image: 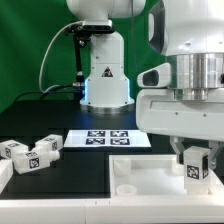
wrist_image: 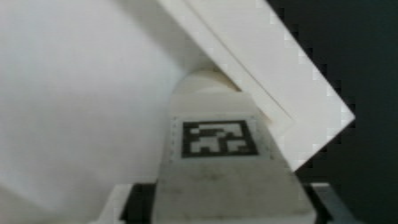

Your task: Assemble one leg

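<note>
Fingers (image: 194, 166) clamp the leg (wrist_image: 217, 150), a white post bearing a black-and-white tag.

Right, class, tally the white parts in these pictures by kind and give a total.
Legs: 4 (held leg, three loose; maybe more hidden)
Tabletop: 1
Marker board: 1
Total: 6

No legible text, only tag markers (image: 108, 137)

Exterior view faces the table low, wrist view close above the leg (wrist_image: 217, 150)
</note>
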